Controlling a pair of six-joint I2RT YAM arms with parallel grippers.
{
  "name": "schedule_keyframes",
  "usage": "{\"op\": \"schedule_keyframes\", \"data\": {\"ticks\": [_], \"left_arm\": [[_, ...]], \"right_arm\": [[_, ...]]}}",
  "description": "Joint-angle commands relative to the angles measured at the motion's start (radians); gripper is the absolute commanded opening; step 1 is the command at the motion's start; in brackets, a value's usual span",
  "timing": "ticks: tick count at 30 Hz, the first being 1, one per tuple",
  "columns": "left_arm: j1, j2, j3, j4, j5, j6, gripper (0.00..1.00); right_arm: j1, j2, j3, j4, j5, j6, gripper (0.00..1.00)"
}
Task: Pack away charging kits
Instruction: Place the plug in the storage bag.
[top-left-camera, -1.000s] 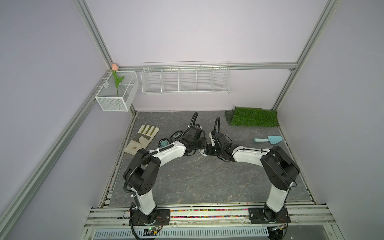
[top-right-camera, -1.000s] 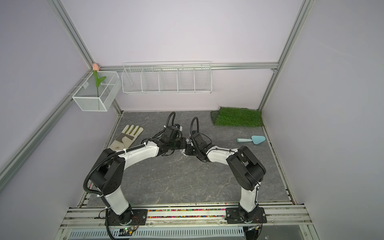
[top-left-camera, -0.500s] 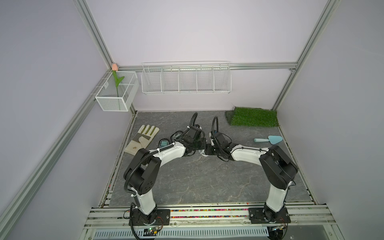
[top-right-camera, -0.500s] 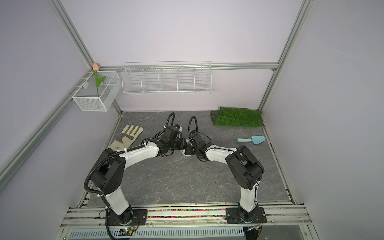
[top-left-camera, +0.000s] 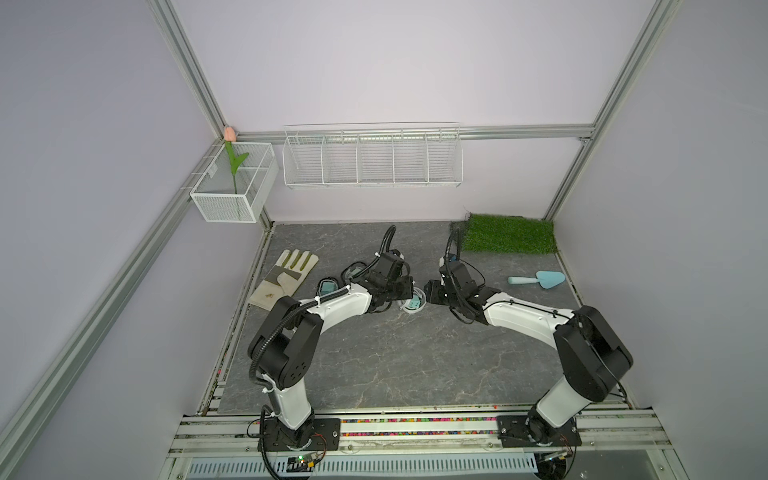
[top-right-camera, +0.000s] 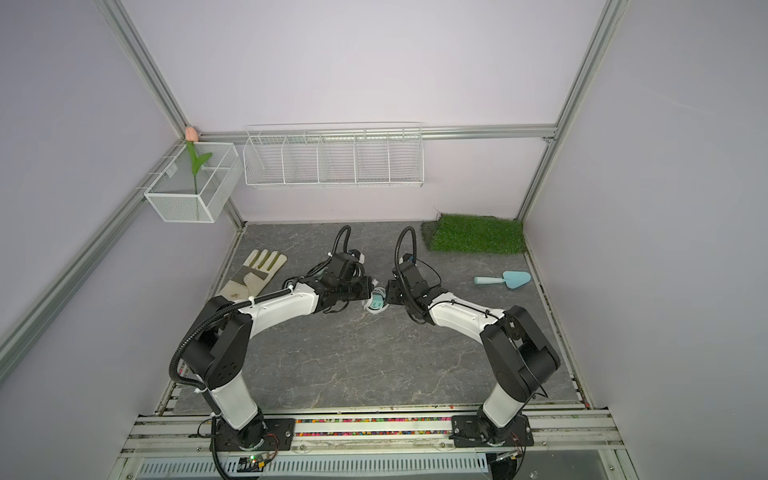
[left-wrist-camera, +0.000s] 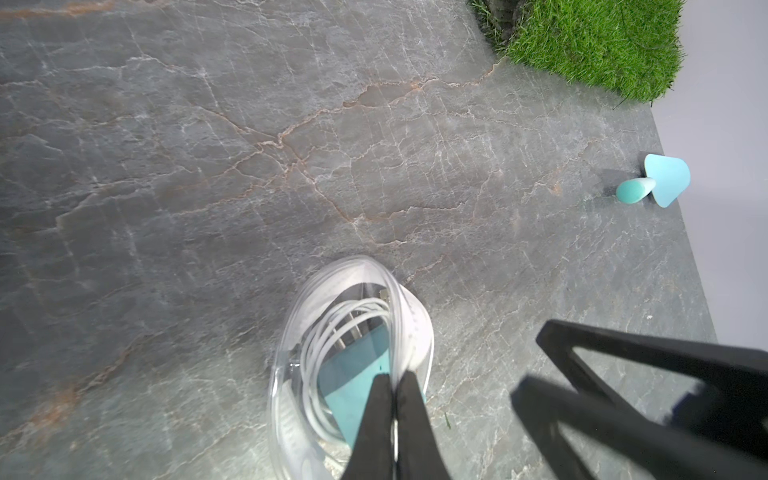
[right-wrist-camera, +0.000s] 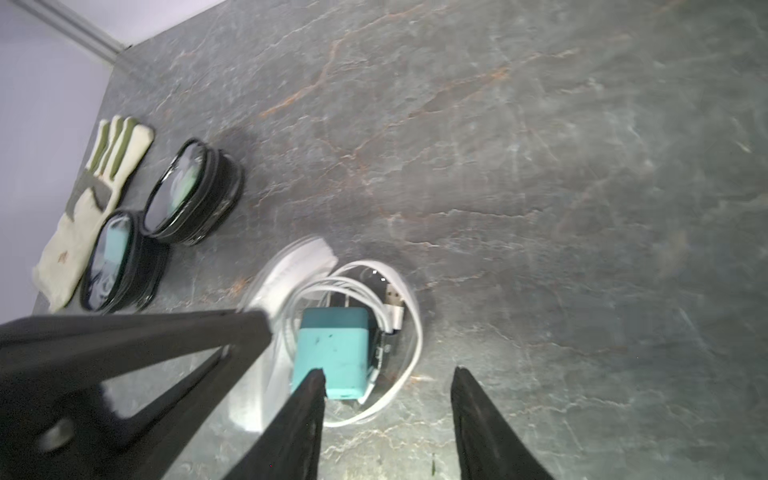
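The white case lies open mid-table, between both arms in both top views. Inside it sit a teal plug adapter and a coiled white cable. My left gripper is shut on the edge of the case's clear lid. My right gripper is open just over the case's near edge, one fingertip in front of the adapter. Two black-rimmed cases lie closed beside the glove.
A beige glove lies by the left wall. A light-blue trowel and a grass mat are at the right. A wire basket and a mesh box holding a tulip hang on the walls.
My right gripper has shifted slightly next to the white case. The left gripper keeps its hold on the lid and has not moved.
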Motion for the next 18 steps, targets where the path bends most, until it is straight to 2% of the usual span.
{"op": "schedule_keyframes", "data": {"ticks": [1,6,11,14,16,18], "left_arm": [[-0.001,0.015,-0.013,0.005,0.01,-0.008,0.0],[-0.003,0.011,-0.021,0.013,0.019,-0.01,0.0],[-0.003,0.01,-0.024,0.014,0.021,-0.008,0.0],[-0.003,0.011,-0.023,0.017,0.027,-0.009,0.0],[-0.004,0.013,-0.019,0.015,0.036,-0.01,0.0],[-0.007,0.013,-0.015,0.013,0.041,-0.01,0.0]], "right_arm": [[-0.003,0.047,-0.021,0.021,0.017,0.08,0.49],[-0.004,0.145,0.016,0.081,-0.064,0.118,0.48],[-0.005,0.202,0.049,0.099,-0.072,0.136,0.44],[-0.006,0.216,0.059,0.1,-0.061,0.14,0.35],[-0.007,0.219,0.059,0.109,-0.058,0.141,0.21],[-0.006,0.219,0.059,0.116,-0.059,0.142,0.13]]}}
